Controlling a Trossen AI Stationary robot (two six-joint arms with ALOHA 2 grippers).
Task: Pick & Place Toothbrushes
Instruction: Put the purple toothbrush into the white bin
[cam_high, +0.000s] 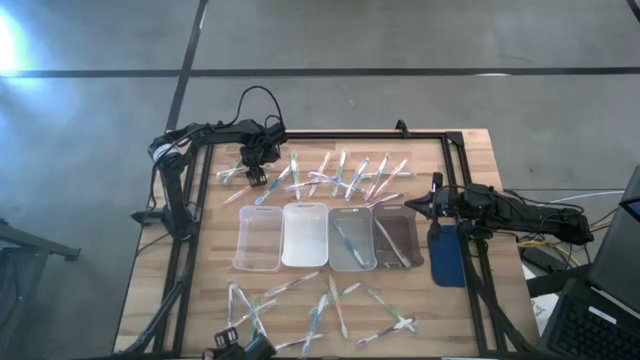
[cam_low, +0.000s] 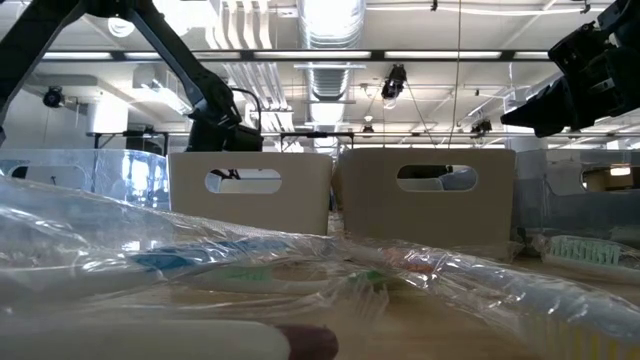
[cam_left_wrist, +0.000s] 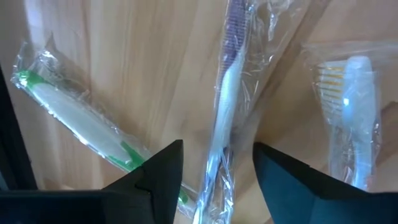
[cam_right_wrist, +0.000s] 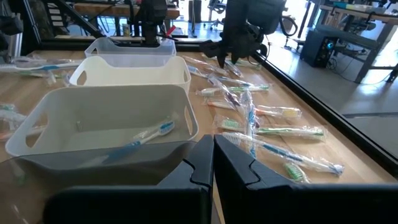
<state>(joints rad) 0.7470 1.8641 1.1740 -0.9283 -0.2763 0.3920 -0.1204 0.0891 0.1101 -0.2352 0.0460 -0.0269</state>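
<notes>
The left gripper (cam_high: 256, 178) hangs low over the far left of the wooden counter (cam_high: 470, 160), close to the black frame rail (cam_high: 190, 215) along that side, so it has little room outward. Its jaws stand apart, straddling a purple brush (cam_left_wrist: 225, 93) in crinkled clear wrap without yet pinching it; a green brush (cam_left_wrist: 74, 115) lies just beside on bare grain, and a blue-and-yellow one (cam_left_wrist: 351, 106) lies on the other side, partly cut off by the view's edge. More wrapped toothbrushes (cam_high: 345, 175) fan across the far strip, many crossing each other, and a second scatter (cam_high: 320, 305) covers the near strip, leaving few open gaps. Between the two scatters sits a row of four rectangular plastic trays (cam_high: 258, 238), smooth-walled with rounded corners and handle slots, touching side by side; the first two look bare, the third holds a blue brush (cam_high: 347, 240) and the fourth another thin stick that is hard to make out. The right gripper (cam_high: 436, 205) waits past the row's right end, near the right rail, jaws pressed together on nothing. A dark blue flat pad (cam_high: 447, 255) lies below it. In the low view, glossy wrap in the foreground blurs and hides most of the counter.
</notes>
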